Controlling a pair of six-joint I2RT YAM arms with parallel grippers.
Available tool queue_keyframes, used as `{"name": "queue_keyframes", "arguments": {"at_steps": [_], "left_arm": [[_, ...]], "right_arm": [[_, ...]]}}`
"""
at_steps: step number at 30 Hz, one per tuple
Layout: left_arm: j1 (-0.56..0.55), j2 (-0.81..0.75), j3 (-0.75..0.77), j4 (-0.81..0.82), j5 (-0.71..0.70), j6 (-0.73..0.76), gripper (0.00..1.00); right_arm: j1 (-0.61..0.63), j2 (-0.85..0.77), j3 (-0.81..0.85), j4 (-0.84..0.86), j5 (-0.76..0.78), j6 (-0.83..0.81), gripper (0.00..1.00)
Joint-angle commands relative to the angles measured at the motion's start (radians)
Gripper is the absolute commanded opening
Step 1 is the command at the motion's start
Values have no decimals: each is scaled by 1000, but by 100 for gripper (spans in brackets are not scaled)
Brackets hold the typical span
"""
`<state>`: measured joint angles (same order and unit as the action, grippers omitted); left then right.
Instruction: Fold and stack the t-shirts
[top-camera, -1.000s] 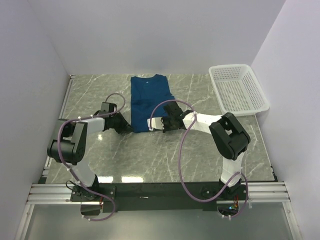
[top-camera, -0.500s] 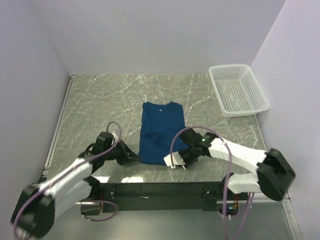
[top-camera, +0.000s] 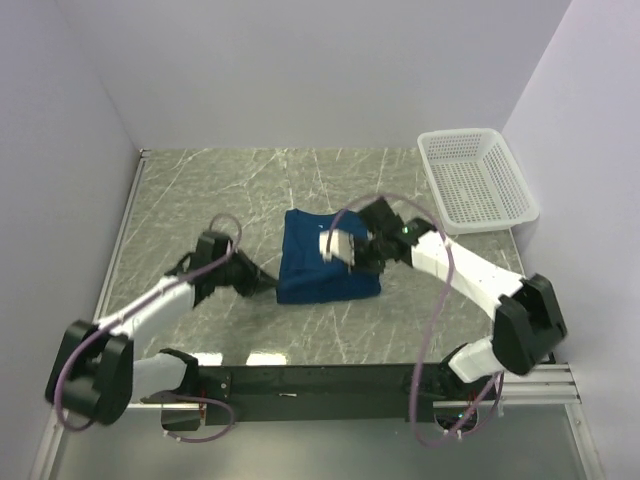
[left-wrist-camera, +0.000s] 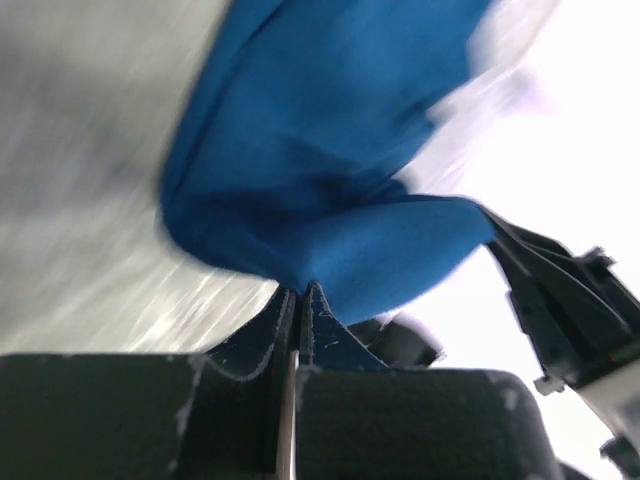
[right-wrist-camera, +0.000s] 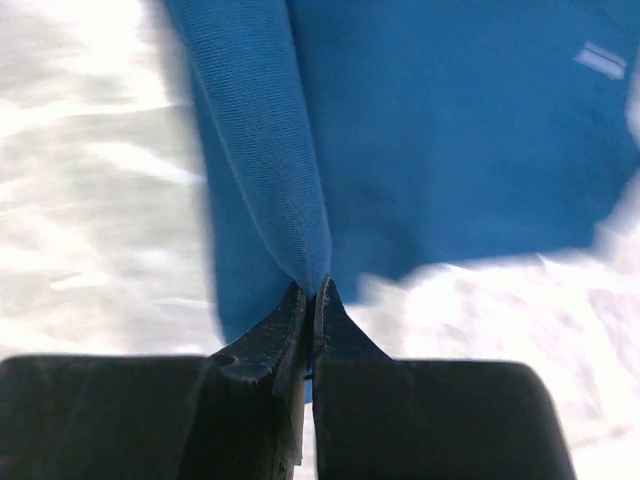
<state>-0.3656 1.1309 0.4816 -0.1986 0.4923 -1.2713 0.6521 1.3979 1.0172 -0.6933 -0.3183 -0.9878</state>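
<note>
One blue t-shirt (top-camera: 320, 272) lies in the middle of the marble table, its near part lifted and doubled back over the rest. My left gripper (top-camera: 268, 284) is shut on the shirt's left near edge, held above the table; in the left wrist view the cloth (left-wrist-camera: 330, 180) hangs from the closed tips (left-wrist-camera: 300, 292). My right gripper (top-camera: 366, 262) is shut on the shirt's right edge, held above it; the right wrist view shows a fold of blue cloth (right-wrist-camera: 290, 180) pinched between the tips (right-wrist-camera: 313, 290).
A white plastic basket (top-camera: 476, 178) stands at the back right corner. White walls close the table on the left, back and right. The metal rail (top-camera: 320, 380) with the arm bases runs along the near edge.
Both grippers, still holding the shirt's near edge, moved from the table's front away toward the back, folding the lower half of the shirt over the upper half.
</note>
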Motion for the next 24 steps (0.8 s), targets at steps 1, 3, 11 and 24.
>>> {"name": "queue_keyframes", "arguments": {"at_steps": [1, 3, 11, 24], "left_arm": [[106, 99, 217, 102, -20, 99, 0], [138, 201, 302, 90, -11, 121, 0], [186, 599, 698, 77, 80, 185, 0], [189, 911, 960, 53, 141, 222, 0]], "right_arm": [[-98, 116, 162, 95, 113, 109, 0], [-133, 205, 245, 136, 146, 132, 0], [-178, 495, 523, 181, 214, 239, 0], [-235, 609, 646, 232, 282, 308, 0]]}}
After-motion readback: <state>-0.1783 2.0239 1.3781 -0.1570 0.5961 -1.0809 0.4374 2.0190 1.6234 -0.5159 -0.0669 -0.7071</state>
